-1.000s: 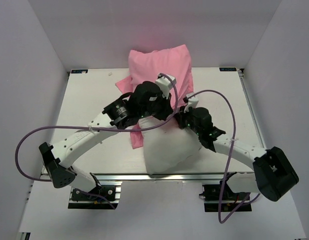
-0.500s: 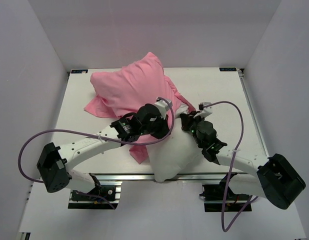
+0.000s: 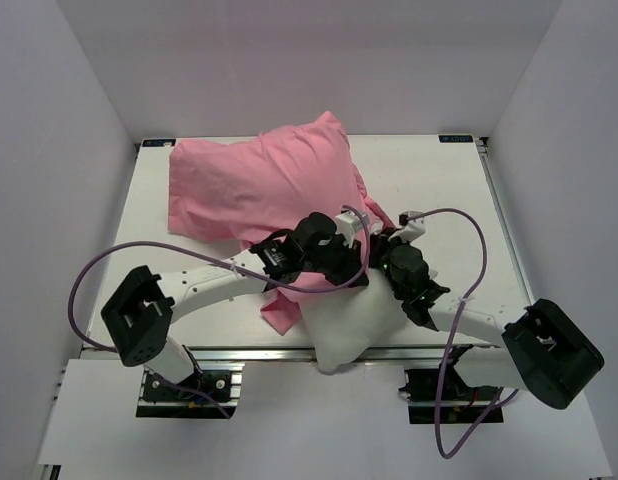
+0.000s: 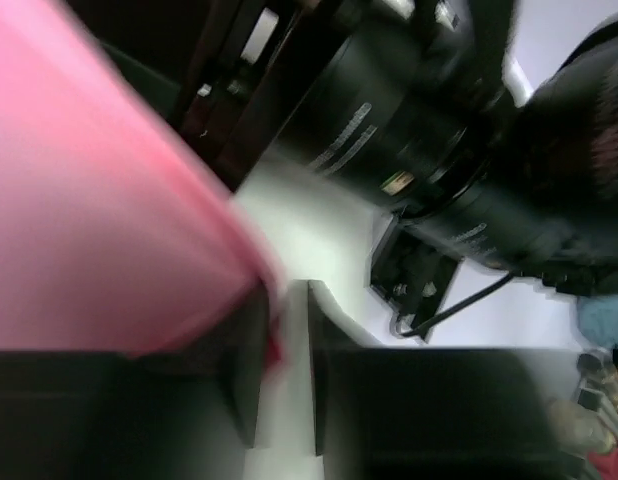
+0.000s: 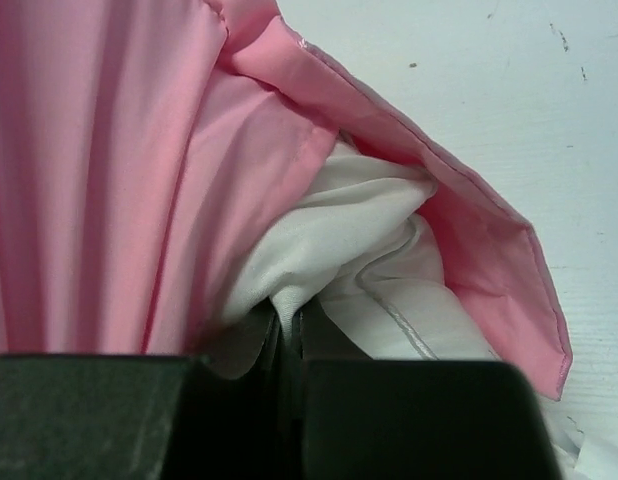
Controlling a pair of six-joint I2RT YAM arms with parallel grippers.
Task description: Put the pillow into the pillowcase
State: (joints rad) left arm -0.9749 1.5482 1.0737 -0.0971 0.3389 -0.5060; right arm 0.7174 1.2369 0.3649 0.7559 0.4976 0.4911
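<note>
1. Nearest the arm bases, the bare white end of the pillow (image 3: 334,335) lies at the near edge of the table (image 3: 449,200), reaching the front rail.
2. Just left of that end, a loose pink flap of the pillowcase (image 3: 254,185) lies flat on the table.
3. Further in, the right gripper (image 5: 289,338) is clenched on a bunched fold of the pillow's white fabric, right at the pillowcase's mouth. The stitched pink hem drapes around that fold.
4. Close beside it, the left gripper (image 4: 289,390) hangs over the same spot. Its wrist view is blurred. The two dark fingers (image 4: 344,410) stand a little apart, with a pale strip showing through the gap. Pink cloth fills the left of that view and a sliver sits at the gap's edge; whether it touches a finger cannot be told.
5. Beyond both grippers, the pillowcase lies loose, mostly empty, and spreads toward the table's far left corner, its matte pink face up and creased.
6. A purple cable (image 3: 84,290) loops out from each arm.
</note>
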